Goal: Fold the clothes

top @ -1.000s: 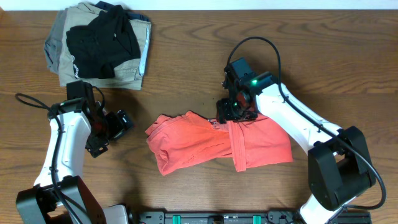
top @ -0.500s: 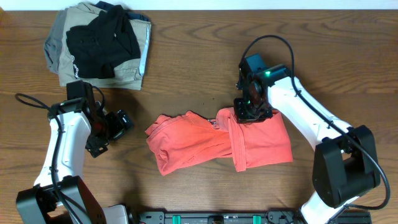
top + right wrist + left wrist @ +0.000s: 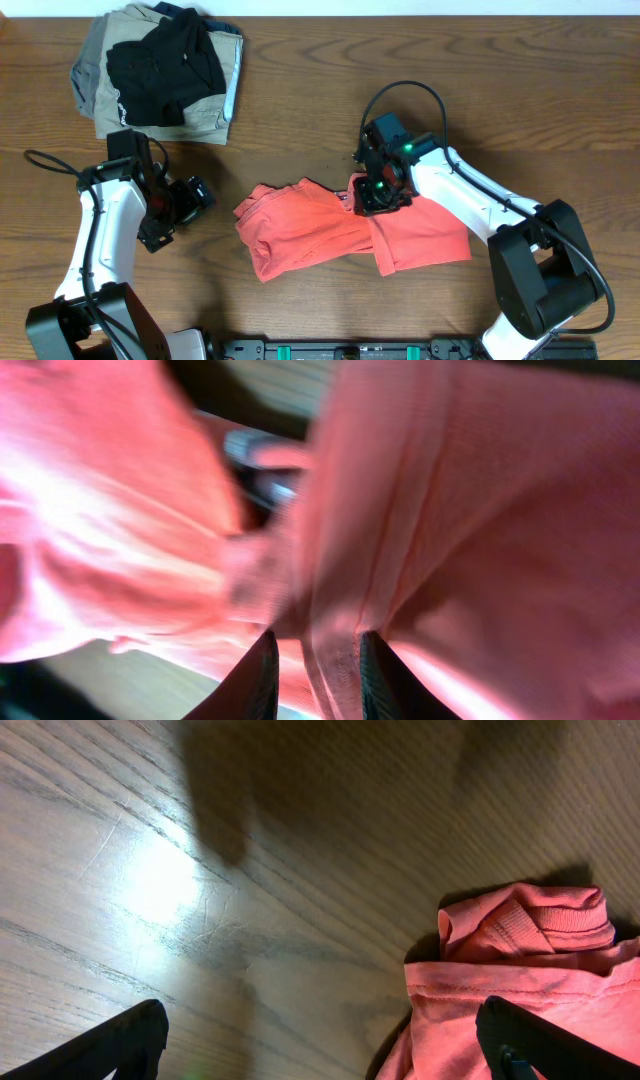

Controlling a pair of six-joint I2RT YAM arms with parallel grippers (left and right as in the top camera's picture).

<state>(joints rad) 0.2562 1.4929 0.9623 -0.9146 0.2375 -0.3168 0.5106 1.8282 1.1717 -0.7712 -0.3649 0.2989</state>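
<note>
The red-orange T-shirt (image 3: 310, 232) lies crumpled and partly folded in the middle of the wooden table, with no lettering showing. My right gripper (image 3: 373, 194) is down on its upper middle edge, shut on a ridge of fabric. In the right wrist view the shirt (image 3: 480, 540) fills the frame and a fold runs between the fingers of the right gripper (image 3: 315, 678). My left gripper (image 3: 194, 194) is open and empty just left of the shirt. In the left wrist view the left gripper (image 3: 320, 1050) spreads wide over bare wood, with the shirt's edge (image 3: 530, 945) by its right finger.
A pile of khaki and grey folded garments (image 3: 100, 95) with a black garment (image 3: 165, 58) on top sits at the back left corner. The right arm's cable (image 3: 410, 90) loops above the shirt. The table's front edge runs along a black rail (image 3: 350, 350).
My right gripper moved right and then back left along the shirt's upper edge, and closed on fabric, shifting the fold slightly. The left arm has not moved.
</note>
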